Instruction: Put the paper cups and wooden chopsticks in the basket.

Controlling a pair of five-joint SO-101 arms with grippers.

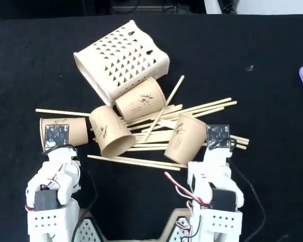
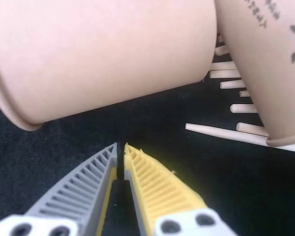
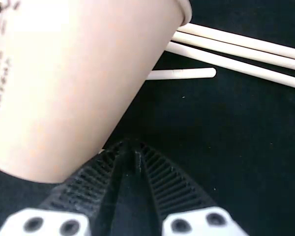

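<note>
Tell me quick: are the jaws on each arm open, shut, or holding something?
Left gripper: jaws shut, holding nothing.
Right gripper: jaws shut, holding nothing.

4 paper cups (image 1: 111, 132), 1 basket (image 1: 121, 58), perhaps 15 chopsticks (image 1: 151, 136) (piled, overlapping).

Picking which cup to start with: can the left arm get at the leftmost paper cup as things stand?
Probably yes. The left gripper sits just short of the leftmost paper cup, bare table between them; its jaws are shut and must open first.
</note>
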